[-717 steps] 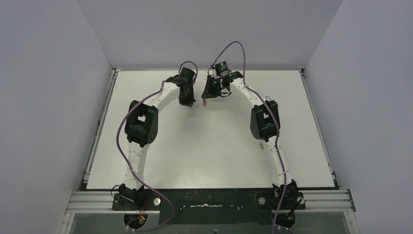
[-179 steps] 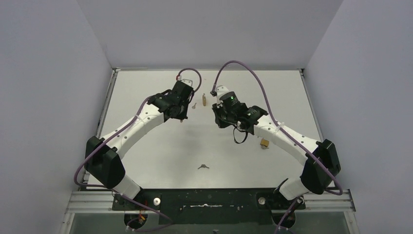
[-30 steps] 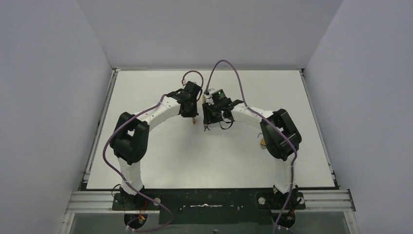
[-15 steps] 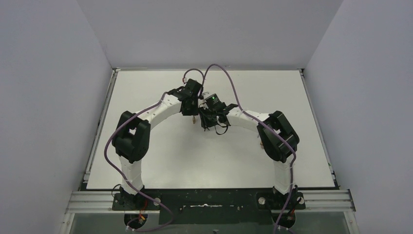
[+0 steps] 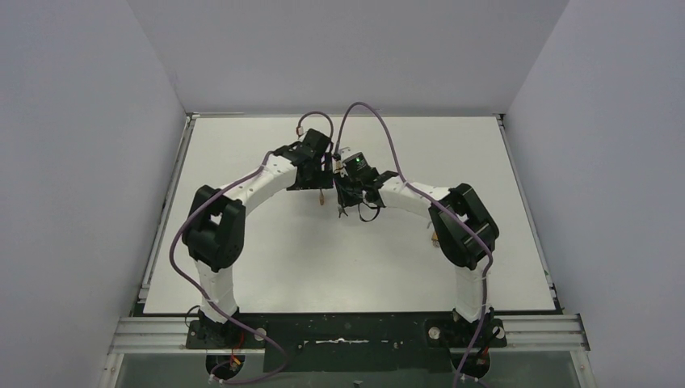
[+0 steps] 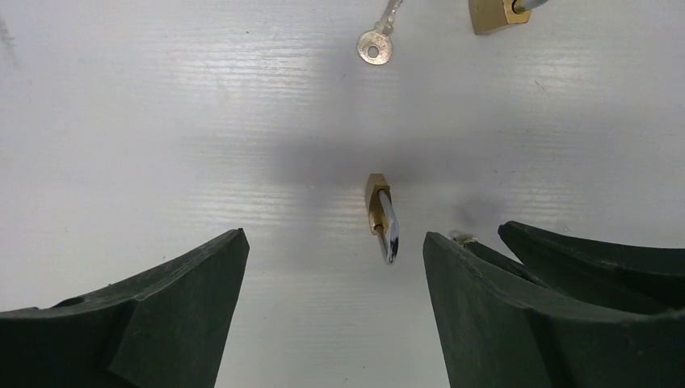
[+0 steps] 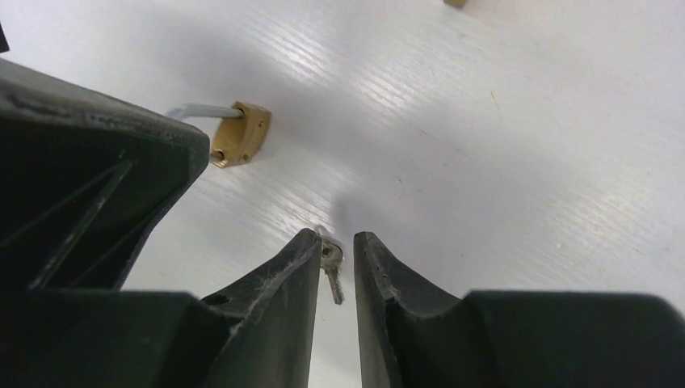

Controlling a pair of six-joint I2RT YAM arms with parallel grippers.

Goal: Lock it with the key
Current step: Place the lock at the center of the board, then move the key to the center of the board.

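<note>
Two grippers: the left gripper [image 6: 334, 236] has its fingers spread wide and grips nothing. The right gripper [image 7: 335, 234] has its fingers drawn nearly together on either side of a key, but I cannot tell whether they actually pinch it.
Padlock place: the padlock [image 6: 376, 198] lies on the white table [image 6: 161, 121], mid-table toward the far side. It sits between the left fingers and touches neither.
Key place: the key [image 7: 330, 260] is just right of the padlock at the right fingertips, with its blade pointing back toward the wrist.
Step in hand: probably securing the key so it can go into the lock.
Doing it well: pinch the key's round head squarely and leave the whole blade free. The padlock is unheld and would likely slide at a push, so the left fingers should clamp its body first. Line the blade up with the keyway before pressing, then turn gently.
Padlock look: small, with a squared brass body and a bright steel shackle. No keyhole shows, and I cannot tell whether the shackle is seated.
Lookalikes: a second key [image 6: 374, 45] and a second padlock [image 6: 491, 13] lie apart from this pair.
</note>
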